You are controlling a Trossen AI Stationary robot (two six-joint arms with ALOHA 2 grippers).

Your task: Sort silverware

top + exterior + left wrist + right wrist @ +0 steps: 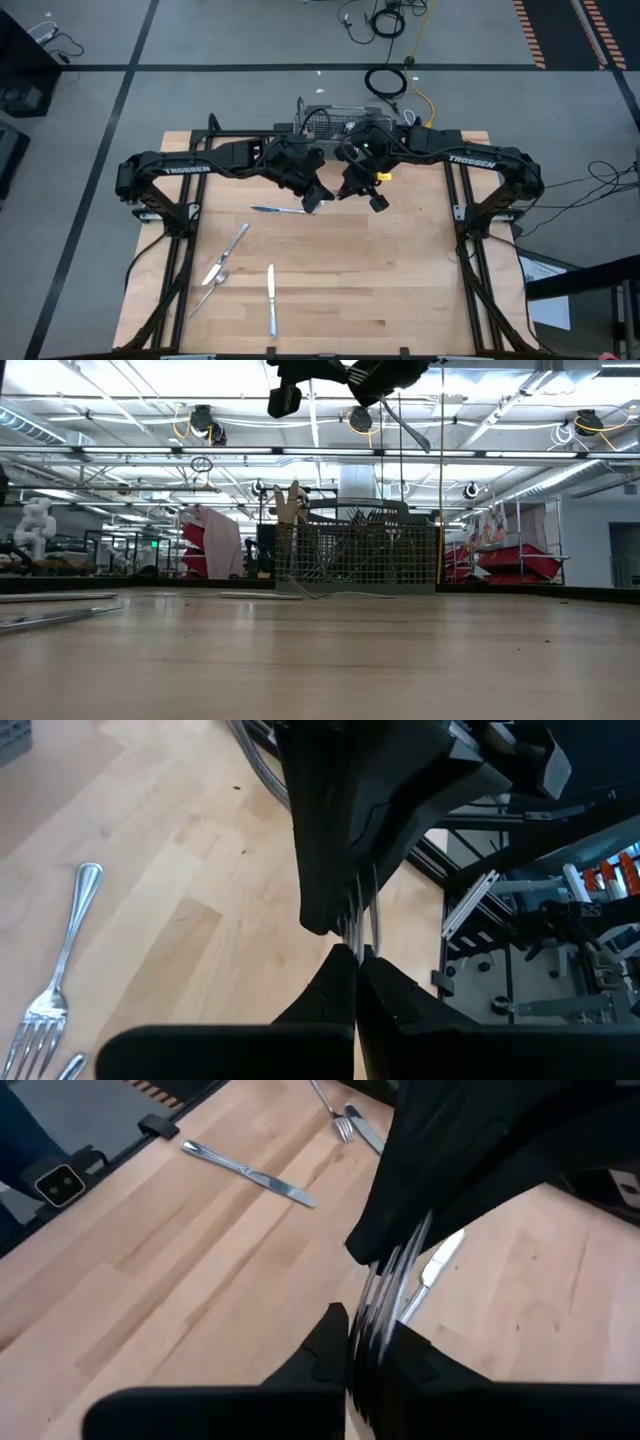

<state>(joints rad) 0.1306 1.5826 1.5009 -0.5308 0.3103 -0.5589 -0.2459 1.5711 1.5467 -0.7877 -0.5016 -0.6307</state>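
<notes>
My two grippers meet in the air above the table's middle, with one fork (408, 422) between them. My left gripper (356, 958) is shut on it, and my right gripper (366, 1342) is shut on the same fork from the opposite side. In the high view the left gripper (322, 196) and the right gripper (345, 190) nearly touch. More silverware lies flat on the table: a knife (280, 210) just below the grippers, a fork and a knife (224, 262) at the near left, and another knife (271, 300). The wire-mesh basket (335, 120) stands at the far edge. My left gripper pinches the fork between its two fingertips, right beside the thin prongs (360, 915) that show past them. The fork is lifted clear of the table. My right gripper's dark body covers the rest of it. My right gripper pinches the same fork between its two fingers; the blurred metal (392, 1285) runs out from between them toward my left gripper. It comes at the fork slanting downward. Which part of the fork it has, I cannot tell.
The basket (355, 555) holds several upright pieces of silverware. Bare wood lies to the right of the grippers and along the near right of the table (400, 290). The arms' black frames run along both side edges.
</notes>
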